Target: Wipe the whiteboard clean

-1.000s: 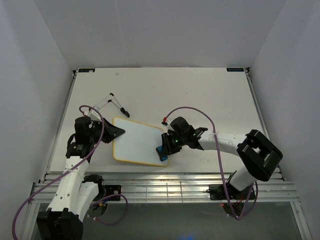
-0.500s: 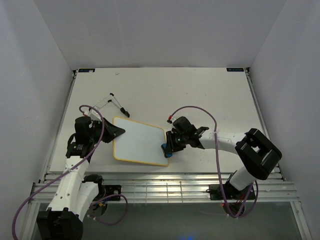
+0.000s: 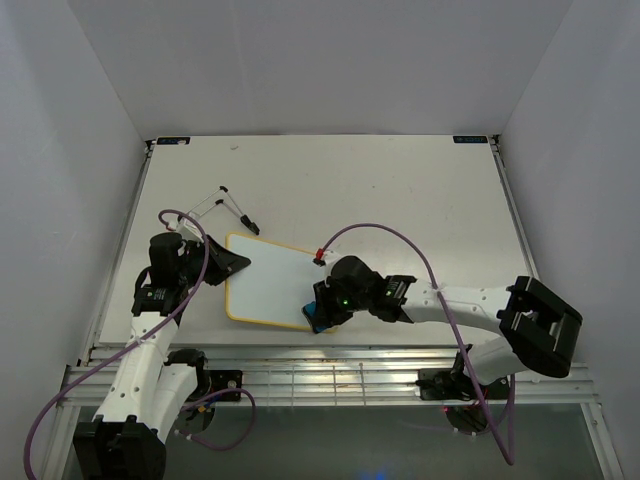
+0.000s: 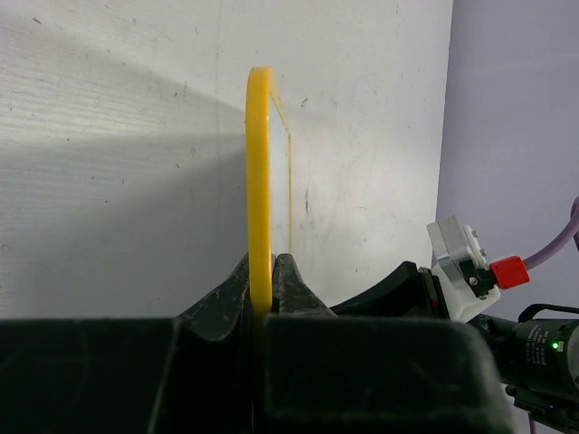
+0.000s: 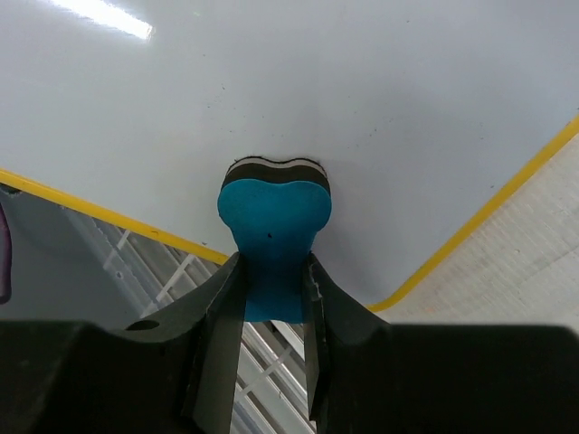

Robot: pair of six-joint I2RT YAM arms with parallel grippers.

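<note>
Change noted: over the last second the right gripper (image 3: 322, 312) carried the blue eraser (image 5: 274, 226) from the near-right corner of the whiteboard (image 3: 268, 285) out to its right rim. It then came back in along the near edge. The right elbow (image 3: 540, 325) swung outward and toward the table front as it did so. The whiteboard did not shift, and the left gripper (image 4: 262, 276) stayed put.

Grips: the left fingers (image 4: 226, 294) were clenched on the yellow rim (image 4: 260, 181) at the board's left edge, holding that edge up off the table (image 3: 400, 190). The right fingers (image 5: 217, 325) were grasping the eraser by its narrow waist. Its dark felt face was pressed on the white surface.

Reading: we saw no black marks on the board in the overhead or right wrist view, though the patch under the right wrist was hidden. We judged the wipe to be on its last corner pass, or finished.

Edges and room: the eraser sat just inside the rounded near-right corner, so a stroke nearward or rightward would have run off the rim. The slatted rail (image 5: 181, 280) at the table front lay close beyond the near rim. Open board stretched toward the far left. A thin wire-like item (image 3: 232, 205) lay on the table just beyond the board's far-left corner. The purple cable (image 3: 380, 232) arched above the table beside the far-right corner.
</note>
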